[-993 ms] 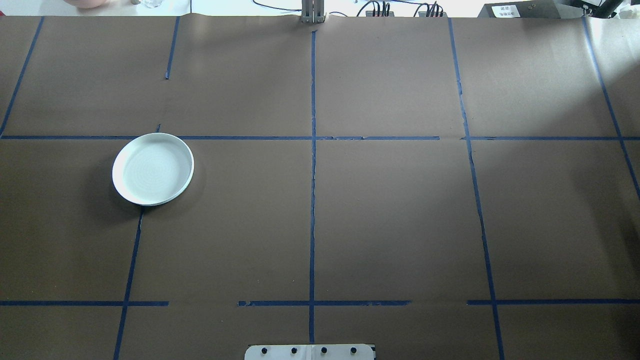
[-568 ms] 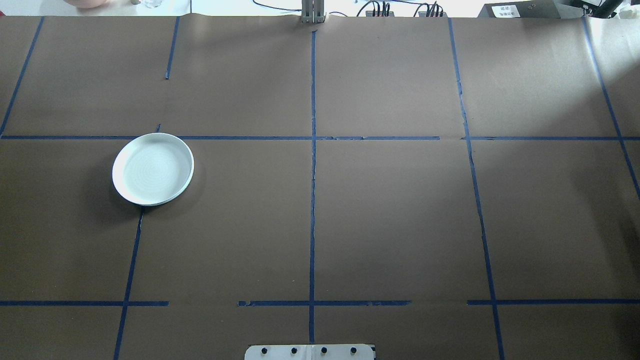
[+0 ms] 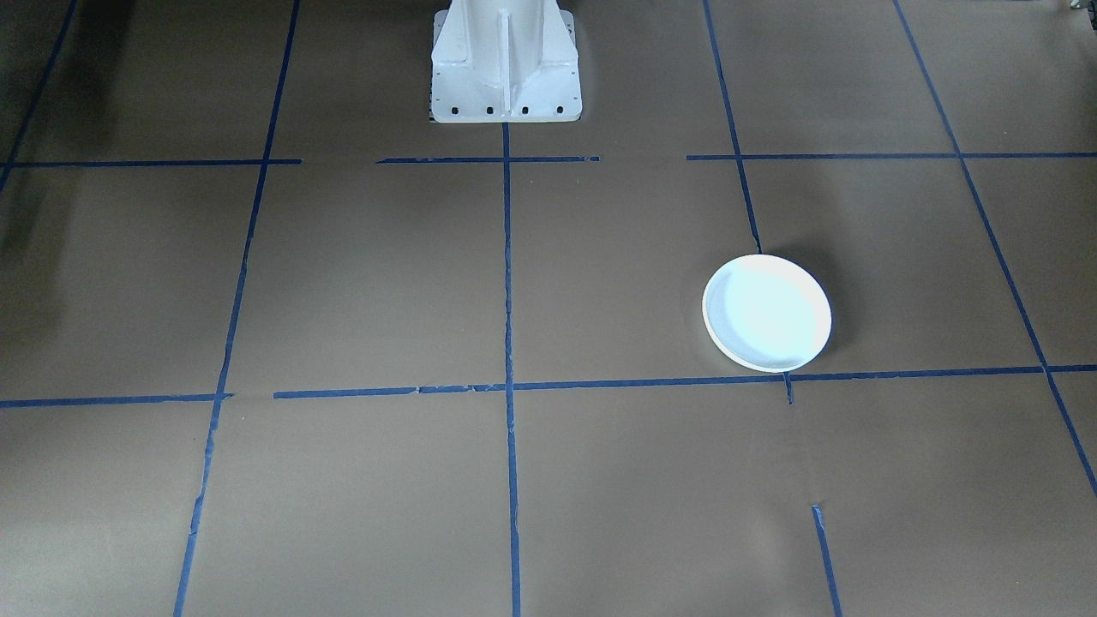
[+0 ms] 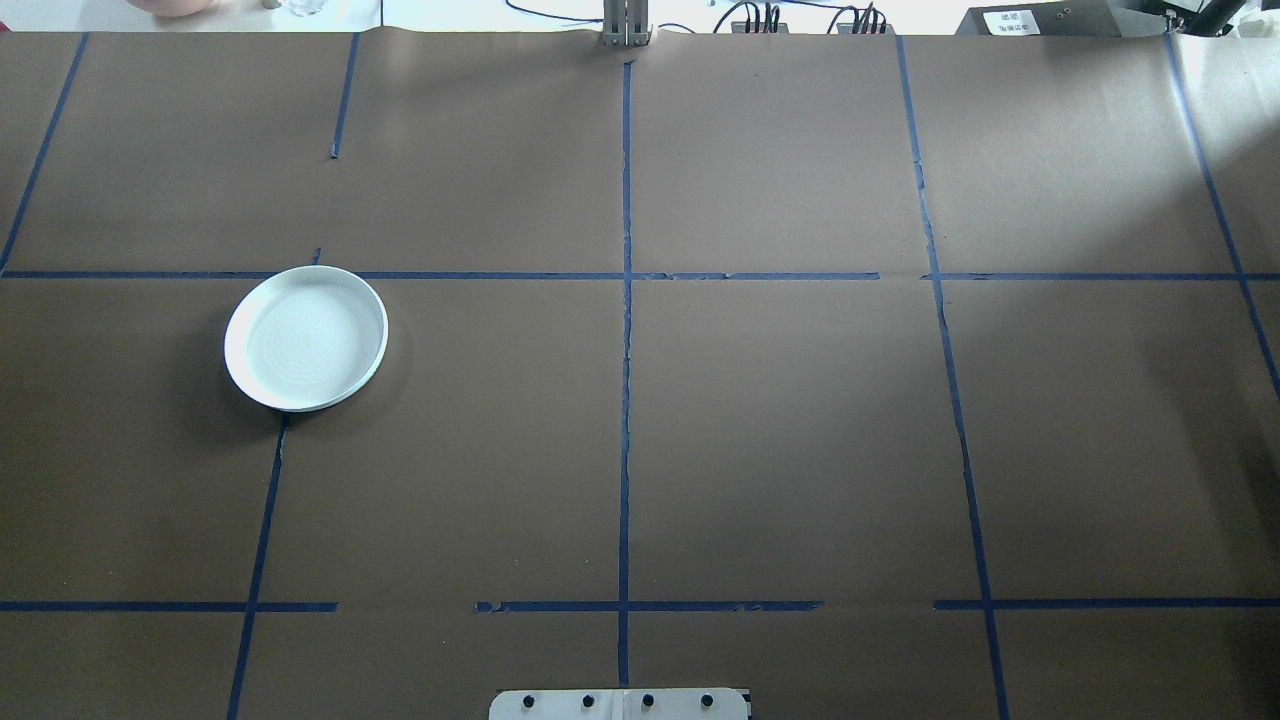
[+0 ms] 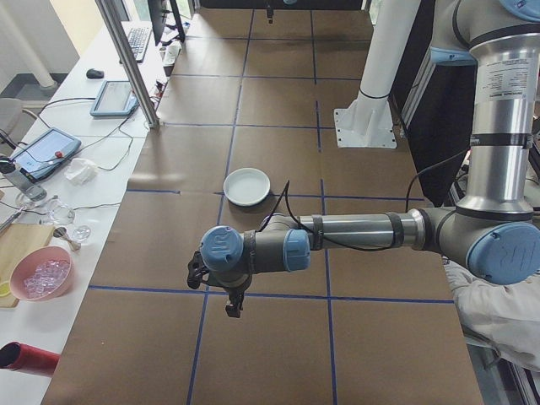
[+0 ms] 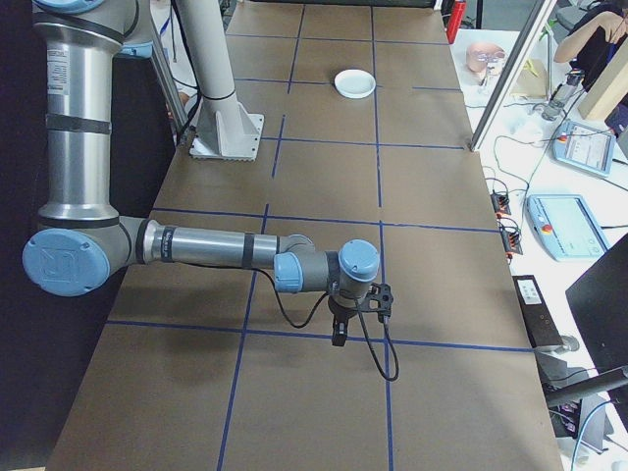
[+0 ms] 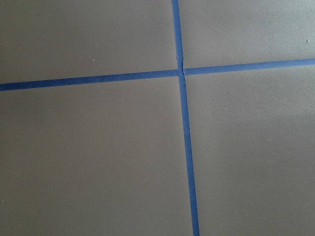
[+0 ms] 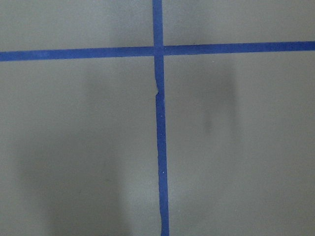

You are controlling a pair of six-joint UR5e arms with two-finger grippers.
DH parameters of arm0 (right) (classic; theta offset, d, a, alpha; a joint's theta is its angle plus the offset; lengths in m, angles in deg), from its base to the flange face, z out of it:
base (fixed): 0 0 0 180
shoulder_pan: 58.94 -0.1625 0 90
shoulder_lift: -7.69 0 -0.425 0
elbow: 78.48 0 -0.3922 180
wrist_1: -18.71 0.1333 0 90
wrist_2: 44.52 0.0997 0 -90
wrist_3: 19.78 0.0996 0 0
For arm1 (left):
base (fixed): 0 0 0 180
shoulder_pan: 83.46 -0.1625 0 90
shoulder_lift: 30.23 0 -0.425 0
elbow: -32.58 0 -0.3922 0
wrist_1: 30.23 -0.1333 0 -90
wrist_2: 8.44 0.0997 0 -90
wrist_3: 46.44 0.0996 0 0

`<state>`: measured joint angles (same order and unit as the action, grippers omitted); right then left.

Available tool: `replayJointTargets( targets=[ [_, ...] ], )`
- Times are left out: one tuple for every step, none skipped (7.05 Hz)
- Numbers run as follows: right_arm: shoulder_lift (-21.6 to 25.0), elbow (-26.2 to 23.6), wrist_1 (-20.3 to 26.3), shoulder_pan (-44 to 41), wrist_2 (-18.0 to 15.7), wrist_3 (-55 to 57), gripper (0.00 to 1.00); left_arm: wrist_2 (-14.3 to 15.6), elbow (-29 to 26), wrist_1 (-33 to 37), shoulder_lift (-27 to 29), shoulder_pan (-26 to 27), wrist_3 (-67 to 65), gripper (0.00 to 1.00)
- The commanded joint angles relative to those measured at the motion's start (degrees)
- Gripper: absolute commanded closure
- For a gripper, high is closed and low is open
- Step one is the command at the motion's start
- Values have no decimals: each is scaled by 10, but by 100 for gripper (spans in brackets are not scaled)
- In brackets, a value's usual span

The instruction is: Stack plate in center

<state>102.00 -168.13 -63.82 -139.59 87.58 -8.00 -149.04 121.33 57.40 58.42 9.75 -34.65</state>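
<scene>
I couldn't tell either gripper's jaw state. The plate (image 4: 306, 338) sat on the table (image 4: 780, 420), well apart from my left gripper (image 5: 231, 307), farther from my right gripper (image 6: 340, 337). With only that plate showing, I judged I might pinch its shallow rim badly and tip it.

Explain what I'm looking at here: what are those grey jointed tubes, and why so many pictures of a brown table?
The tubes are two robot arms, left arm and right arm. Side cameras at the table's ends show each hanging over the brown-papered table. Each ends in small fingers; from there I cannot tell whether they are open, and nothing seems held. Two cameras look down from above, two sit on the wrists and see only blue tape lines. One white plate lies on the robot's left side, untouched.
</scene>
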Motion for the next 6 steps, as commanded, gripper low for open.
replayJointTargets(
  targets=[
    [0,0,0,1,0,0,0,8,-1,-1,2,0,0,0],
    [0,0,0,0,0,0,0,24,0,-1,0,1,0,0],
    [0,0,0,1,0,0,0,39,2,2,-4,20,3,0],
    [0,0,0,0,0,0,0,42,1,26,-3,25,0,0],
    [0,0,0,0,0,0,0,43,-1,28,-6,25,1,0],
    [0,0,0,0,0,0,0,43,-2,28,-7,25,0,0]
  ],
)
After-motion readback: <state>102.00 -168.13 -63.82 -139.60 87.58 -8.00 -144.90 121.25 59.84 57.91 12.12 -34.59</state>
